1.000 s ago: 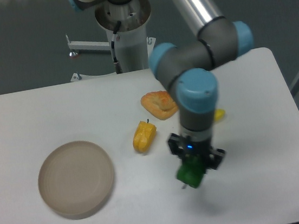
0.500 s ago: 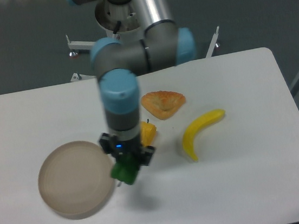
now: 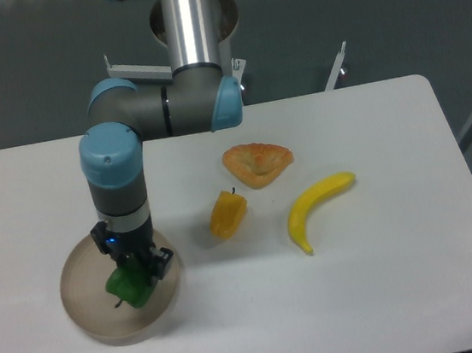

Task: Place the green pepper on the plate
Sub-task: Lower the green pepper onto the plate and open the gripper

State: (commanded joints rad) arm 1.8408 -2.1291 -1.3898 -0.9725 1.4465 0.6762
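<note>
The green pepper (image 3: 128, 286) is small, bright green and glossy, with a dark stem pointing down. My gripper (image 3: 132, 274) is shut on it and holds it over the middle of the plate (image 3: 87, 308), close to its surface. I cannot tell whether the pepper touches the plate. The plate is a round beige-tan disc with a low rim at the table's front left. The arm reaches down from the back and hides part of the plate's far rim.
A yellow-orange pepper (image 3: 227, 214) lies right of the plate. An orange pastry (image 3: 257, 163) lies behind it. A yellow banana (image 3: 316, 208) lies further right. The robot's base (image 3: 194, 26) stands at the back edge of the white table.
My gripper has carried the green pepper leftward, from the table's front right, past the yellow-orange pepper, to above the plate.
</note>
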